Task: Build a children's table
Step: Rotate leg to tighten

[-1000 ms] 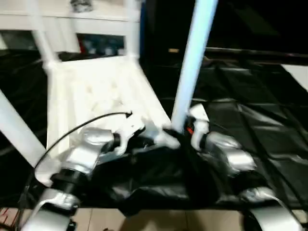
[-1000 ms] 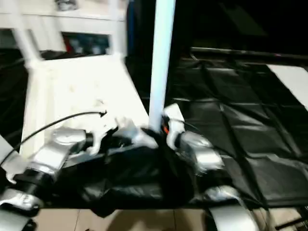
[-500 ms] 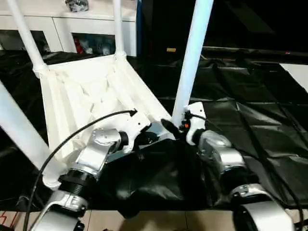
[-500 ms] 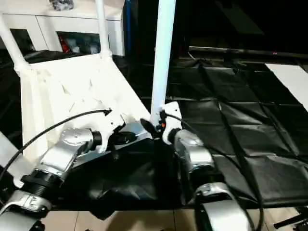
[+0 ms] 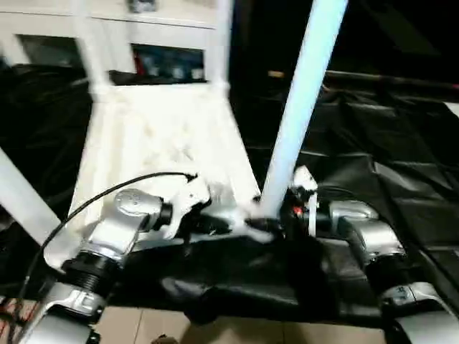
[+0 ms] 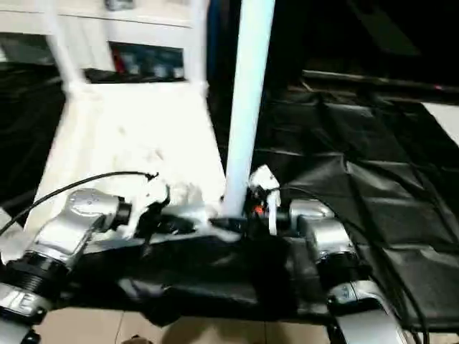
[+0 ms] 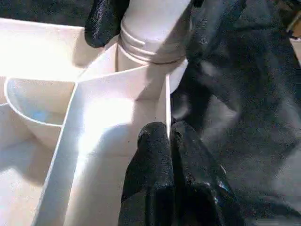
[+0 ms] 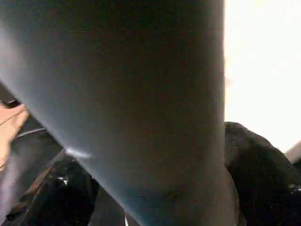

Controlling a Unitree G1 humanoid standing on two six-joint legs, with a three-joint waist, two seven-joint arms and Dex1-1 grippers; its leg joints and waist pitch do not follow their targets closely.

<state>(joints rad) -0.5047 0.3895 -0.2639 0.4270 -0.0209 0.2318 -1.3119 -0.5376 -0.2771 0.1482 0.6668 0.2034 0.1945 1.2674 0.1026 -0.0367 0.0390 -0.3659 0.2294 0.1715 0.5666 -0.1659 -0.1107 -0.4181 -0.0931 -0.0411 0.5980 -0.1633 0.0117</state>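
Four legs are standing up from the upturned children's table point(image 5: 161, 140); I'm clamping the left gripper point(image 7: 167, 141) shut on its thin rim while the right gripper point(image 5: 276, 222) is opening around the near leg point(image 5: 297, 107) at its socket. It's feeling light, stiff and slick, I judge.

Table top point(image 5: 158, 136): white plastic, smooth
Leg point(image 5: 301, 107): white, glossy
Floor sheet point(image 5: 387, 158): black, shiny, creased
Forearms point(image 5: 125, 222): silver metal

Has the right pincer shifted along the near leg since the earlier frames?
No; the right pincer still sits open around the near leg at the corner socket.
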